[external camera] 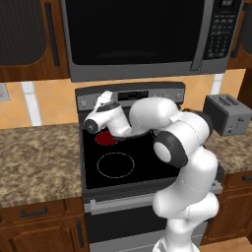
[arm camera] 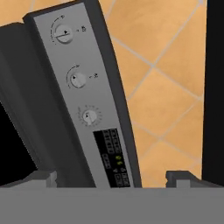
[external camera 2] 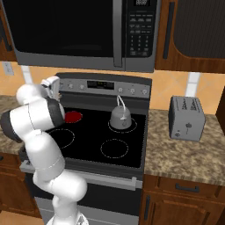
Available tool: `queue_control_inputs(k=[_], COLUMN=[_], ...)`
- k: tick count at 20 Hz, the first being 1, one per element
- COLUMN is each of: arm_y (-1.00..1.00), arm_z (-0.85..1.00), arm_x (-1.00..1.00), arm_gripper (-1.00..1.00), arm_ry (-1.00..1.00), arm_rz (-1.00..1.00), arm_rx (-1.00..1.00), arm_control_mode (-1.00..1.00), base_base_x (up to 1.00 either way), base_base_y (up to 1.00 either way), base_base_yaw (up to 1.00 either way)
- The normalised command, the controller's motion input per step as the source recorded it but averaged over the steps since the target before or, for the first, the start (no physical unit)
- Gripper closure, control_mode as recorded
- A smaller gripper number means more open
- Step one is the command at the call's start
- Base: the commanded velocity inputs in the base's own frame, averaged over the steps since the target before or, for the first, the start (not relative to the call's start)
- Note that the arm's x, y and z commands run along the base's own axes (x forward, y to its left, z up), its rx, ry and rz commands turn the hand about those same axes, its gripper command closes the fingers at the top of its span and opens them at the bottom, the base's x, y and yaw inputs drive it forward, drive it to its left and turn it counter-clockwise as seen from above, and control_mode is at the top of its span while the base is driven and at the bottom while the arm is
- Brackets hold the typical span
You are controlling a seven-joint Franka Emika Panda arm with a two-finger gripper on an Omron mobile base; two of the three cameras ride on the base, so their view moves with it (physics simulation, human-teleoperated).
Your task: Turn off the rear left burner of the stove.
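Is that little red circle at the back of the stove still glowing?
Yes, the rear left burner shows as a solid red disc on the black stove, while the other zones are only pale ring outlines.

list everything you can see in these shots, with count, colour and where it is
black glass-top stove: 1, black with grey steel panel, between the two counters
rear left burner: 1, solid red disc, back left of the cooktop
pale ring zones: 3 visible, thin outlines on the glass
small round knobs: 3 in the hand view, grey, on the panel beside the digital display
grey kettle: 1, on the rear right zone
steel toaster: 1, grey, on the right counter
microwave: 1, black and steel, above the stove
granite counters: 2, speckled brown, either side
wood cabinets: brown, above and below
white arm: 1, reaching to the panel's left end
gripper: 1, dark tips apart, facing the panel
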Motion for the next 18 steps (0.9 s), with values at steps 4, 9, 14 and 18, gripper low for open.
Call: queue_control_inputs(k=[4, 9, 14, 18], arm_y=[0.01, 0.10, 0.13, 0.09], arm_z=[-0.16, -0.09, -0.07, -0.10], arm_x=[0.31, 0.44, 0.39, 0.36], arm_gripper=[-1.00, -1.00, -1.00, -1.00], arm_ry=[-0.01, -0.01, 0.00, 0.00], arm_rz=[0.00, -0.01, 0.00, 0.00], arm_rx=[-0.04, 0.00, 0.00, -0.03], arm_control_mode=[-1.00, -1.00, -1.00, -1.00], base_base_x=[0.00, 0.00, 0.00, 0.00], base_base_y=[0.00, 0.00, 0.00, 0.00], base_base_yaw=[0.00, 0.00, 0.00, 0.00])
